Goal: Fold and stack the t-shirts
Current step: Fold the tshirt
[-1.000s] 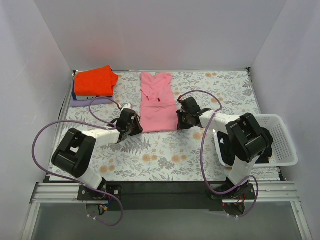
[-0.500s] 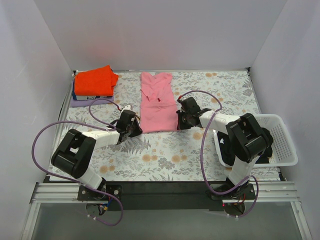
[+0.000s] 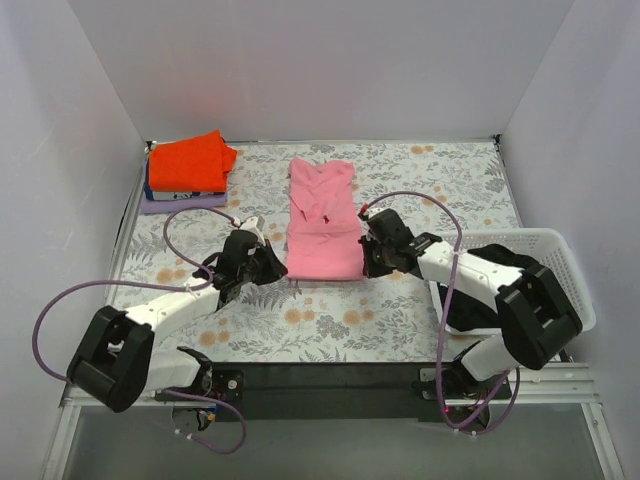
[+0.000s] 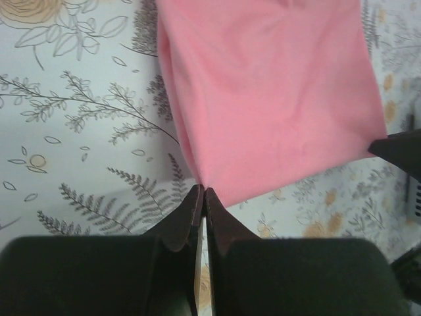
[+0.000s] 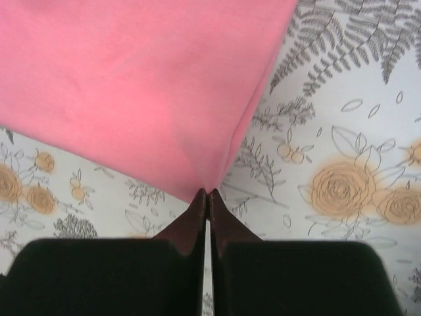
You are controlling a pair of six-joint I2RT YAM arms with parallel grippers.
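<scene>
**Top external view: the pink t-shirt (image 3: 323, 225) is pinched at its two near corners**

The pink t-shirt lies in the middle of the table (image 3: 330, 320), on the flower-printed cover. It is a long, narrow strip with its neckline at the far end and its straight hem toward the arms. The sides are folded in, so no sleeve sticks out. The cloth is light pink and mostly smooth, with a soft crease across the middle and a small dark mark near the centre (I cannot tell what the mark is).

The left gripper (image 3: 283, 272) is at the near left corner of the hem and the right gripper (image 3: 365, 268) at the near right corner. Both arms reach low over the table.

In the left wrist view, the left gripper (image 4: 200, 191) has its fingers pressed together, and the corner of the pink cloth (image 4: 270, 99) runs to a point between the tips. At the right edge of this view, a dark tip touches the other hem corner.

The right wrist view shows the same: the right gripper (image 5: 206, 193) is clenched on a corner of the shirt (image 5: 131, 85), and small folds run from the pinched point.

The orange-red t-shirt (image 3: 190, 160) is folded in the far left corner, on top of a purple item (image 3: 165, 205), well apart from the pink one. The white basket (image 3: 560, 270) stands at the right edge of the table.
</scene>
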